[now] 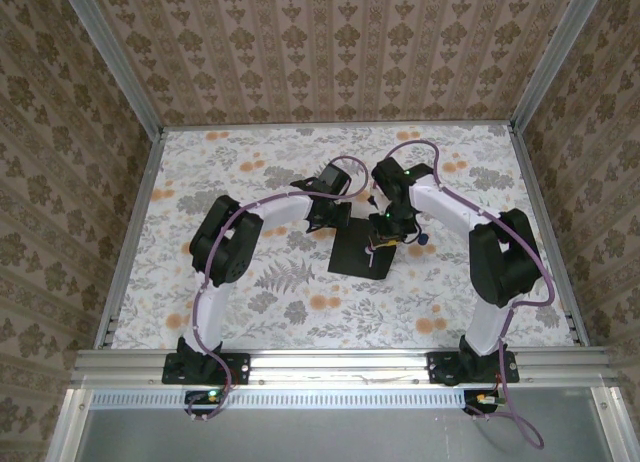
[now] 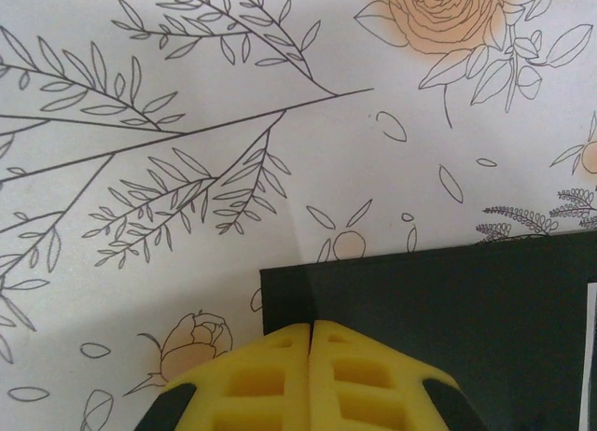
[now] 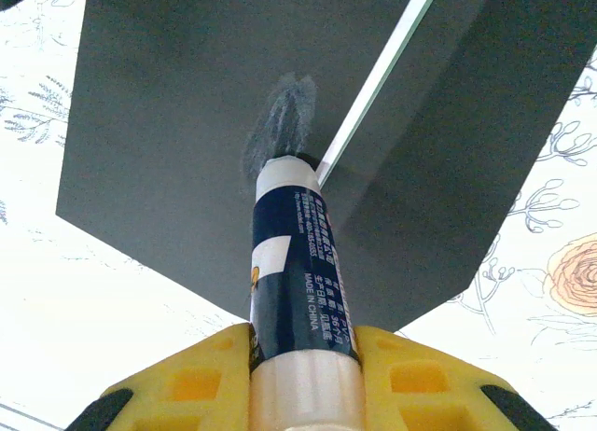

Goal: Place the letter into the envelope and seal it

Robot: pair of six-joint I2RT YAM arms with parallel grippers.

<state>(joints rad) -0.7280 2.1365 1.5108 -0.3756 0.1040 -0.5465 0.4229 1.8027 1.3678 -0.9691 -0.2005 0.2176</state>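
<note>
The black envelope (image 1: 355, 254) lies flat mid-table with its flap (image 3: 448, 170) open. A thin white strip at its mouth is the letter's edge (image 3: 381, 72); the rest of the letter is hidden inside. My right gripper (image 3: 303, 342) is shut on a white-and-blue glue stick (image 3: 294, 263). The stick's tip touches the envelope (image 3: 168, 123) beside a shiny glue smear (image 3: 280, 123). My left gripper (image 2: 311, 326) is shut on the envelope's (image 2: 429, 310) thin edge, its yellow fingertips near the envelope's corner. From above, the left gripper (image 1: 338, 222) and the right gripper (image 1: 384, 238) are apart, with a gap between them.
A small dark blue thing (image 1: 424, 238) lies on the floral table cover (image 1: 250, 302) just right of the envelope. Metal rails (image 1: 130, 242) and patterned walls close in the table on its left, right and far sides.
</note>
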